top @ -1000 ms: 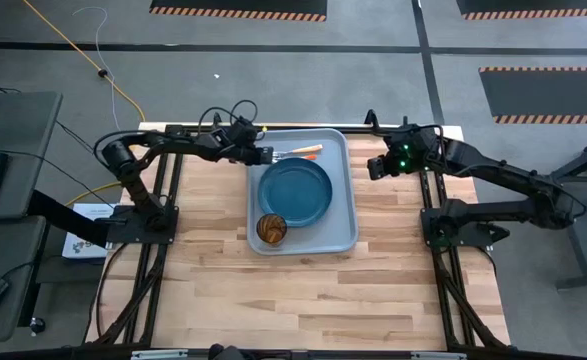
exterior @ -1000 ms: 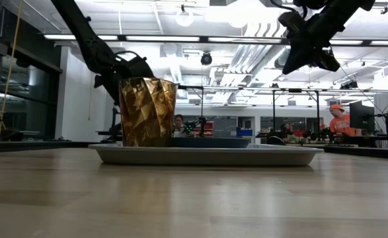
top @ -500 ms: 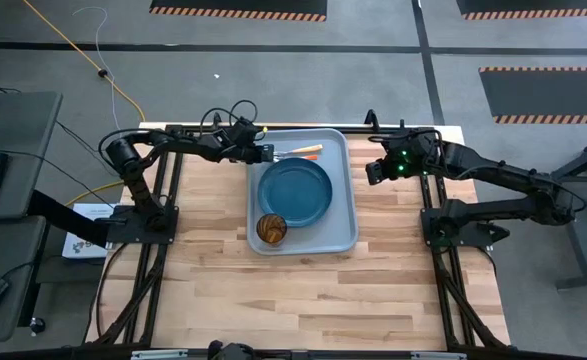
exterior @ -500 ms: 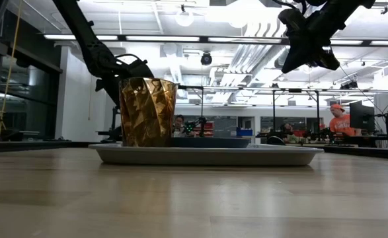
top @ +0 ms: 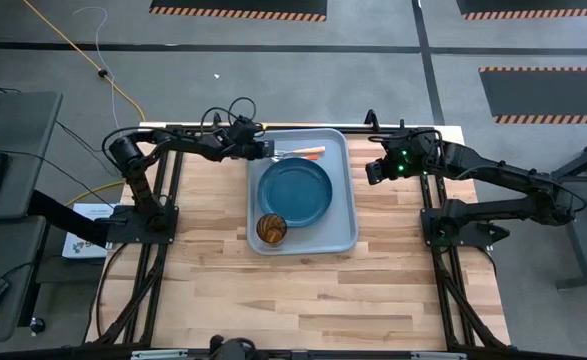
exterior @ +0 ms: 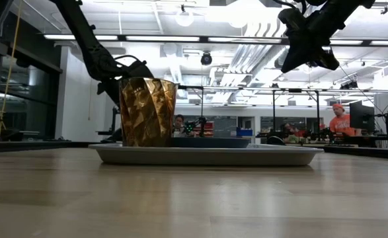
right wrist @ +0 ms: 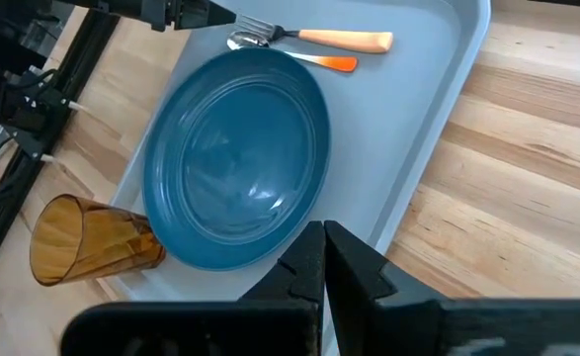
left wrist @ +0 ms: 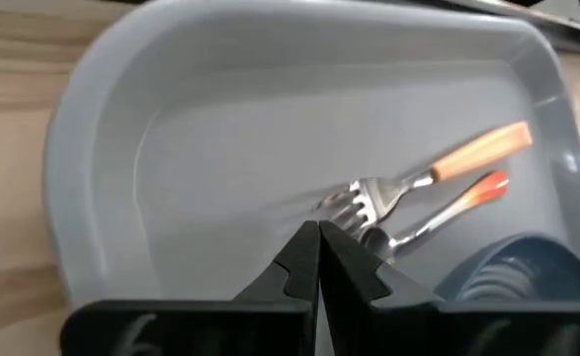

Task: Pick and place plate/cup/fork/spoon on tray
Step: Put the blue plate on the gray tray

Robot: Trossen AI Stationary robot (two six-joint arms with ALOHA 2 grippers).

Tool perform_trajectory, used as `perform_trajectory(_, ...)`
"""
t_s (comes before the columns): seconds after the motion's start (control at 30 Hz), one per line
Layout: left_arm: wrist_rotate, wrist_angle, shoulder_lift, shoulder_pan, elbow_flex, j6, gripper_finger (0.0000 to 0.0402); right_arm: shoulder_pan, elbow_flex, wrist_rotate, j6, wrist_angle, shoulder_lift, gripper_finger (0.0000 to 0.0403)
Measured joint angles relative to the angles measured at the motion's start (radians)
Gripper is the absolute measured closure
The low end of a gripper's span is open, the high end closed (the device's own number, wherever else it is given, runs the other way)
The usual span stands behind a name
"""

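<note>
The grey-blue tray (top: pixel 350 205) lies on the table. On it the teal plate (top: pixel 295 192) lies flat and the amber cup (top: pixel 271 228) stands upright at the near left corner. The fork (left wrist: pixel 438 168) and the spoon (left wrist: pixel 453 201) lie side by side along the tray's far edge, handles toward the table's right. My left gripper (top: pixel 266 151) is shut and empty above the tray's far left corner, just short of the fork's tines (right wrist: pixel 253 22). My right gripper (top: pixel 371 171) is shut and empty, raised off the tray's right edge.
Bare wooden table top (top: pixel 303 290) lies in front of the tray. Dark frame rails (top: pixel 158 190) run along both table sides. In the low view people (exterior: pixel 339 122) show in the room far behind the table.
My left gripper has drawn back a little from the fork toward the table's far left corner and stayed shut. The things on the tray have not moved.
</note>
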Motion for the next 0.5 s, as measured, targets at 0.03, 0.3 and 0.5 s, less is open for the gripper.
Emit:
perform_trajectory(0.03,-0.002,0.005,0.0,0.002,0.0,-0.004,0.0401,0.0,0.0,0.0,0.0,0.0,0.0,0.0403)
perform_trajectory(0.3,-0.006,0.026,-0.025,0.023,0.0,0.023,0.0401,0.0,0.0,0.0,0.0,0.0,0.0,0.0403)
perform_trajectory(0.5,-0.007,-0.001,-0.124,0.04,0.0,0.087,0.0401,0.0,0.0,0.0,-0.003,0.001,0.0,0.0403)
